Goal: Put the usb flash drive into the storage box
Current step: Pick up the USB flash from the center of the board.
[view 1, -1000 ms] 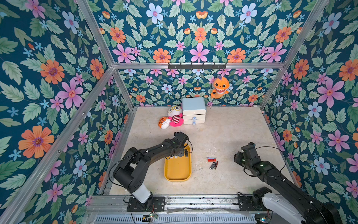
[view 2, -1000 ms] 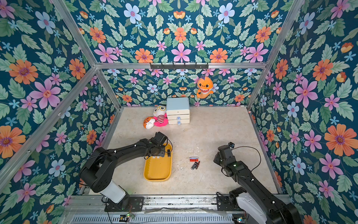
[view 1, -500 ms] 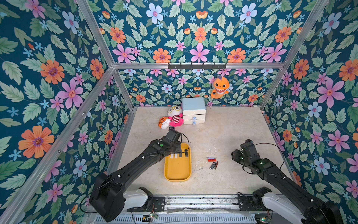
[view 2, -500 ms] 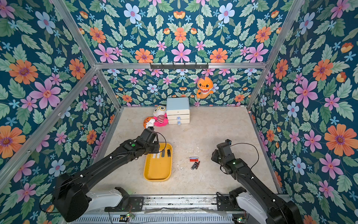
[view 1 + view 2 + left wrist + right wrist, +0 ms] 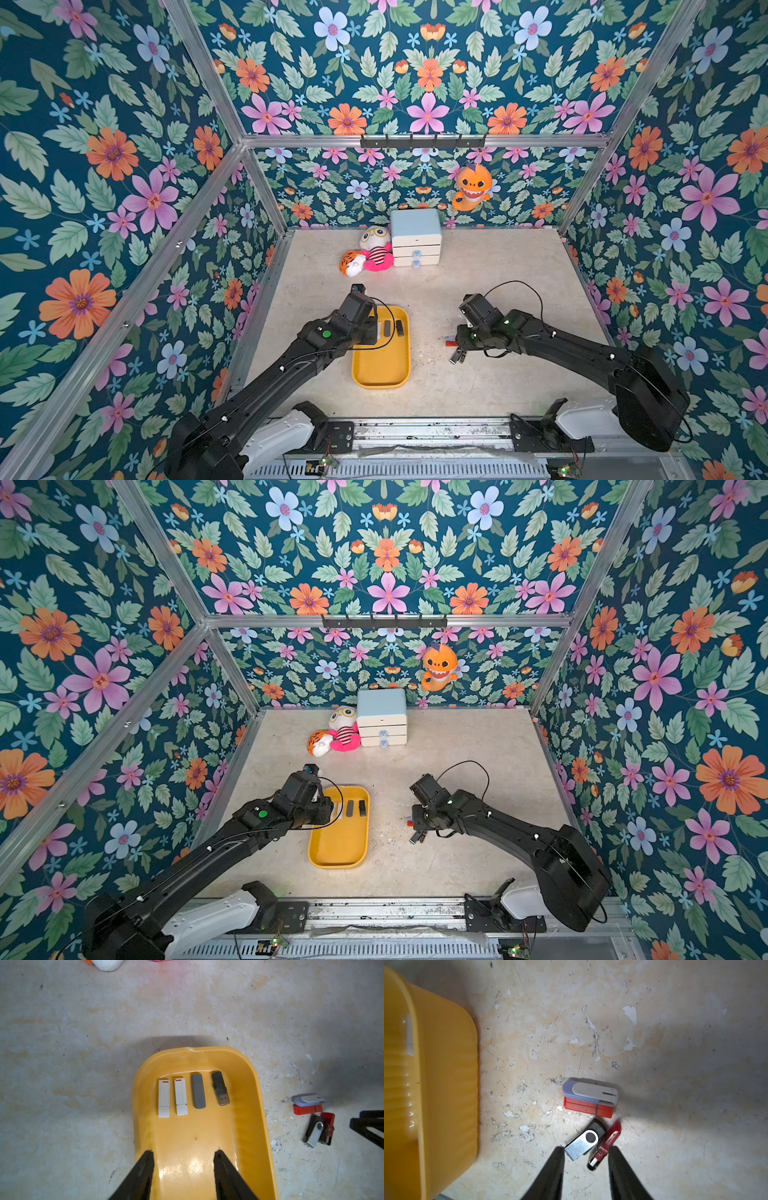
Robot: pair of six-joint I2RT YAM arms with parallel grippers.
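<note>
While right gripper (image 5: 586,1148), fingers spread, straddles silver drive (image 5: 581,1145) and red drive (image 5: 610,1138), closing may snag both; left gripper (image 5: 184,1152) gapes empty.

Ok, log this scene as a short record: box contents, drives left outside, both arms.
storage box: yellow tray on the table
in box: two white drives, two grey drives, side by side
outside, beside box: lilac-white drive, bright red drive, black swivel drive, dark red drive
left gripper: over the box, jaws apart, empty
right gripper: jaws apart, straddling the black swivel drive and dark red drive, not closed
task: unfinished
</note>
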